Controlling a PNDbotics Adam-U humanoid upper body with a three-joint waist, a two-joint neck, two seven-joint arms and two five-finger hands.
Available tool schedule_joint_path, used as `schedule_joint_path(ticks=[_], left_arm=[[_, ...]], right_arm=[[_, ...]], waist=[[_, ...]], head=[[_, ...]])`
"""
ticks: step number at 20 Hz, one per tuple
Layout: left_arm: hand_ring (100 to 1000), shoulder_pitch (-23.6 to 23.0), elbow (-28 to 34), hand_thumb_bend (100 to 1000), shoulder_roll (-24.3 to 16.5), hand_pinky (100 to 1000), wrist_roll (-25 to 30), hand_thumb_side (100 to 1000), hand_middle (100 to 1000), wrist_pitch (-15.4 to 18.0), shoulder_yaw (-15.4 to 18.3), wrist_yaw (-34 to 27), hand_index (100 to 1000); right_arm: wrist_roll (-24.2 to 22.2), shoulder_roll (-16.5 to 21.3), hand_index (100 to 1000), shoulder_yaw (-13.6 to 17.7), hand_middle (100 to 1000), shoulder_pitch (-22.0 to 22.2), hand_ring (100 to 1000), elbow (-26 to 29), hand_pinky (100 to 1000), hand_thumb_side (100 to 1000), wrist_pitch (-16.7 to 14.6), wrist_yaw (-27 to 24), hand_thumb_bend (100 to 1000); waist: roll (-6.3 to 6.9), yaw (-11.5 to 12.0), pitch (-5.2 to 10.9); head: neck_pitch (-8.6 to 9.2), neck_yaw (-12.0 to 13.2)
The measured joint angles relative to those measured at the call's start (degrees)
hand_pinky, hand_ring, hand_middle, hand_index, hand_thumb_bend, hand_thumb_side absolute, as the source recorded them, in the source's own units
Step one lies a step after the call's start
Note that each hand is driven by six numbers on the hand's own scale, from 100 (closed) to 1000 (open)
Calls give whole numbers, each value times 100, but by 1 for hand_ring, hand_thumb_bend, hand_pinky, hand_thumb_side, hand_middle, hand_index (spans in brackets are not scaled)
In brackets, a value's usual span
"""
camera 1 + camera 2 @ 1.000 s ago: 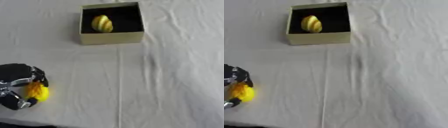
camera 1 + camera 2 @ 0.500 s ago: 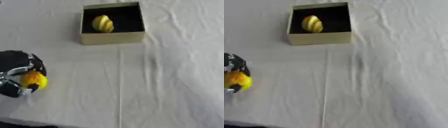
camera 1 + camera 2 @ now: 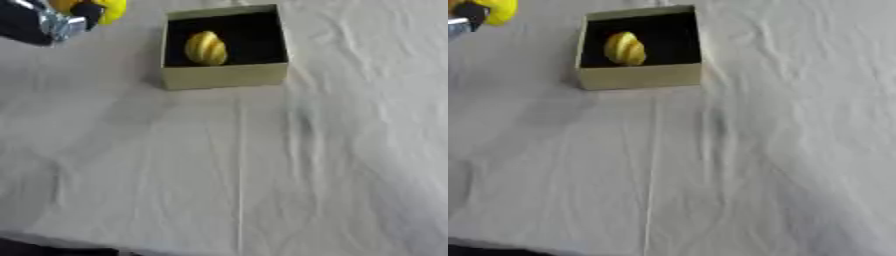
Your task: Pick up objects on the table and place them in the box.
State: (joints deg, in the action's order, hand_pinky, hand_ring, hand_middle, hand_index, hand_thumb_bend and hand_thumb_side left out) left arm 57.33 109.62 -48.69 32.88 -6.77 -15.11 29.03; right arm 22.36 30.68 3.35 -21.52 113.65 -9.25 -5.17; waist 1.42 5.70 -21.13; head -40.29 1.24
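A rectangular box (image 3: 224,77) with pale green walls and a black inside stands at the far middle of the table. A yellow ribbed, egg-shaped object (image 3: 206,48) lies in its left half. At the top left corner my left hand (image 3: 45,22), black with silver joints, is shut on a round yellow object (image 3: 107,9) that shows orange at its upper left. It hangs in the air, to the left of the box and level with its far edge. My right hand shows in neither view.
A white cloth (image 3: 262,170) with soft creases covers the table. A straight fold line runs from the box toward the near edge. A dark strip (image 3: 52,247) marks the table's near left edge.
My left hand has risen from the near left of the table to the far left with the yellow object in it, and now hangs beside the box. The box and the ribbed object have not moved.
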Motion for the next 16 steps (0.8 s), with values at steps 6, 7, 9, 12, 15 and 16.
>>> schedule_joint_path(ticks=[6, 7, 9, 12, 15, 16], left_arm=[[513, 903, -1853, 120, 1406, 605, -256, 100, 506, 191, -273, 593, 696], [517, 987, -2188, 122, 1615, 609, -354, 100, 508, 270, -299, 696, 699], [523, 1091, -2791, 109, 1966, 613, -553, 100, 507, 428, -309, 906, 702], [528, 1136, -3551, 100, 2380, 620, -794, 100, 507, 621, -301, 1103, 706], [536, 1132, -4135, 100, 2670, 630, -959, 100, 512, 743, -263, 1193, 709], [538, 1128, -4288, 100, 2736, 635, -997, 100, 514, 779, -257, 1209, 710]], right_arm=[[-68, -9, 858, -60, 706, -116, 829, 0, 860, 570, 12, -66, 100], [-79, -17, 858, -62, 706, -131, 830, 0, 860, 571, 9, -76, 100], [-105, -21, 858, -76, 706, -169, 830, 0, 860, 571, 6, -96, 100], [-130, -56, 858, -97, 706, -205, 830, 0, 861, 571, 7, -107, 100], [-149, -98, 858, -99, 706, -246, 830, 0, 861, 571, 1, -130, 100], [-153, -114, 858, -100, 706, -261, 831, 0, 861, 571, 3, -141, 100]], waist=[[-20, -207, 2], [-23, -233, 0], [-36, -289, -12], [-50, -365, -48], [-51, -428, -69], [-51, -437, -73]], head=[[44, 193], [59, 226], [64, 279], [105, 326], [113, 343], [113, 343]])
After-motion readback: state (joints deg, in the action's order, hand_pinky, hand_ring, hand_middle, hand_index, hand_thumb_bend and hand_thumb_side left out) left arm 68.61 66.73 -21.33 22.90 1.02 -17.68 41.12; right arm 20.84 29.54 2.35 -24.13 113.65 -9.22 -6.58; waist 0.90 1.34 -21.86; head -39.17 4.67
